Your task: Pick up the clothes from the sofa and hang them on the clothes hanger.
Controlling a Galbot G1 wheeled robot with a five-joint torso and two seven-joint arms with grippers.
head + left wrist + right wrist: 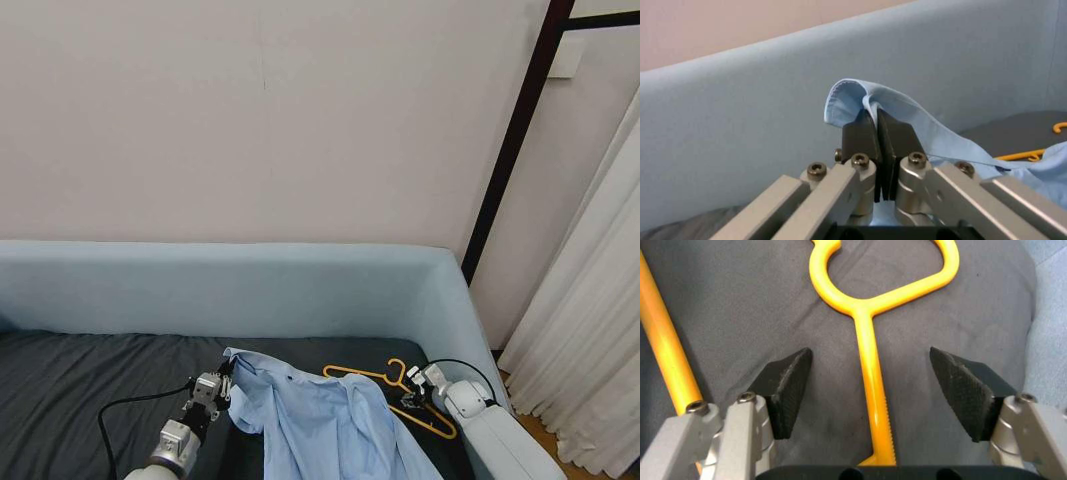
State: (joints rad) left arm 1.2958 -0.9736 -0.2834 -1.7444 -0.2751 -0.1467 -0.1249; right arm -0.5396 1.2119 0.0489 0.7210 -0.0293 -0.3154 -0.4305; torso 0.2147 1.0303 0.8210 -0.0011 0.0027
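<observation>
While astride hanger [870, 385], right fingers [788, 390] wide

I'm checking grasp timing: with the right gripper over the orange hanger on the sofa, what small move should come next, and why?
Probably close the right gripper on the orange hanger. Its jaws stand open on either side of one of the hanger's shoulder arms, which runs between them, and the left gripper is shut on the edge of the light blue shirt.
</observation>
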